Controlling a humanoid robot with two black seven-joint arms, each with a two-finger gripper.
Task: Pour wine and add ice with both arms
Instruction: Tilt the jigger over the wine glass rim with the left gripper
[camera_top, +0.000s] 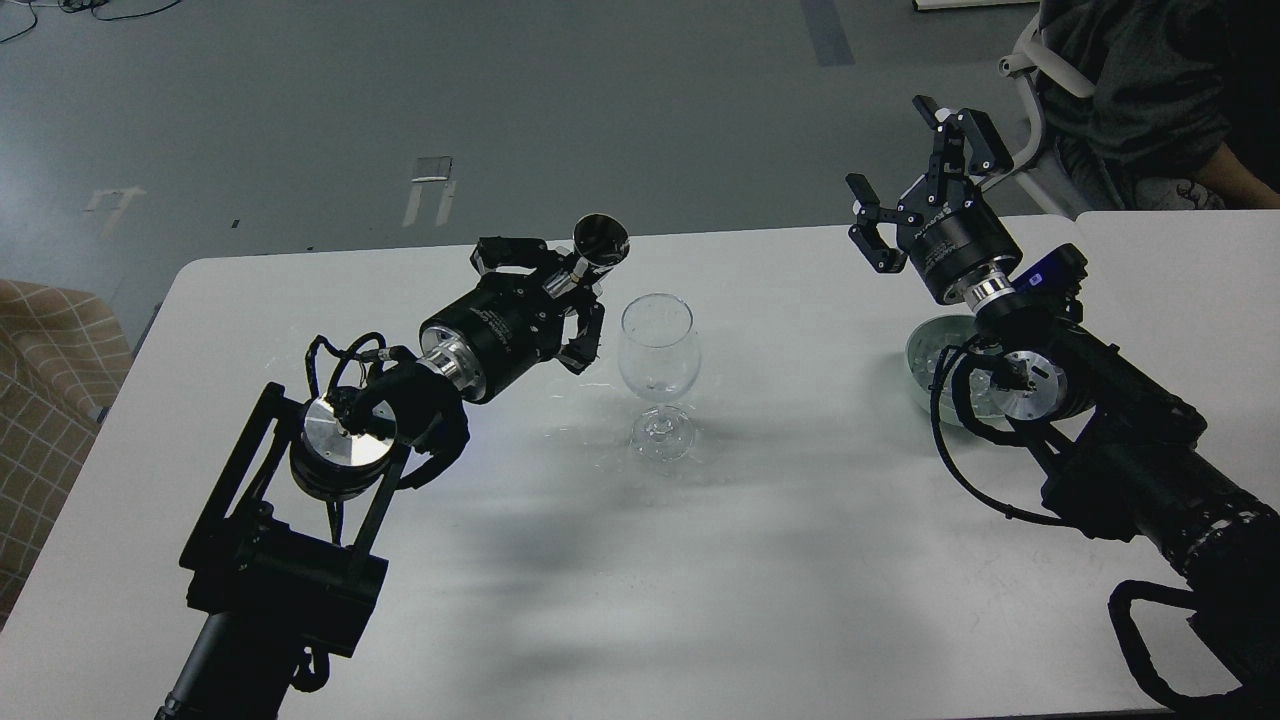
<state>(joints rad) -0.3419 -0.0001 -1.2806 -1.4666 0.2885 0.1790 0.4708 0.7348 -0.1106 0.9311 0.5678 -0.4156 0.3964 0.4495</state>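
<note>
A clear stemmed wine glass (658, 370) stands upright near the middle of the white table (780, 560). My left gripper (560, 285) is shut on a small dark cup with a metal stem (598, 243), held tilted just left of and above the glass rim. My right gripper (915, 165) is open and empty, raised above the table's far right. A pale glass bowl (935, 360) sits under my right arm; the ice in it shows as faint clear bits, mostly hidden by the arm.
A person sits on a white chair (1040, 70) beyond the table's far right corner. A second white table (1200, 260) adjoins on the right. A checked cloth seat (50, 370) stands at the left. Grey floor lies beyond.
</note>
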